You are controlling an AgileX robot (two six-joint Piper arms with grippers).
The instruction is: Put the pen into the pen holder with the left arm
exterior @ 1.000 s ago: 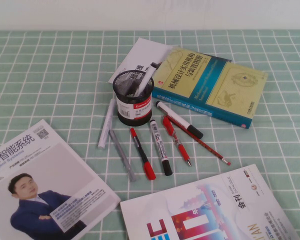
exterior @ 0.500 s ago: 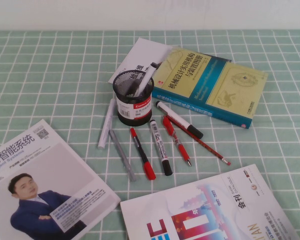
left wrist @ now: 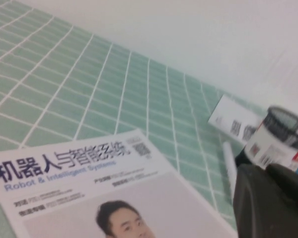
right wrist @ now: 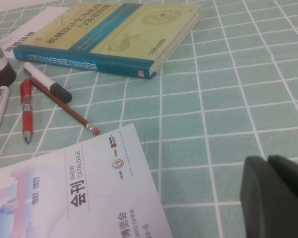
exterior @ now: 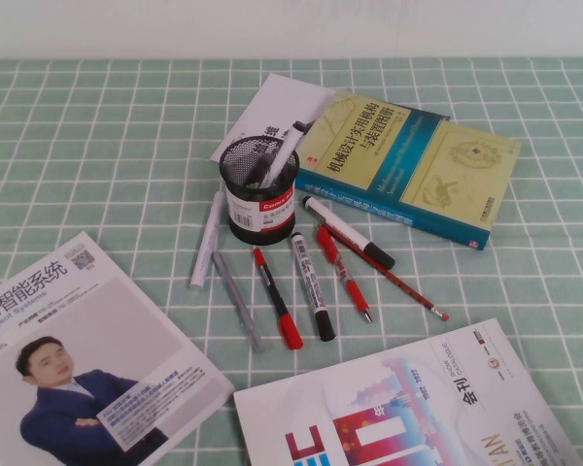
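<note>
Only a small part of each arm was visible. The left tool (left wrist: pixel 270 201) was a dark, matte black, rounded shape. The right tool (right wrist: pixel 275 196) looked dark grey-green, also smooth and rounded.

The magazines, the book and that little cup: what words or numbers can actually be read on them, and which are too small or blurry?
"Robot & Intelligent Systems": left magazine.
"SHOW CATALOGUE", "1982 - 2022": right magazine.
Green book: Chinese title only.
Pen holder: red label print too small.
Pen: print too faint.
Left gripper and right gripper, seen only in the wrist views: no text.
</note>
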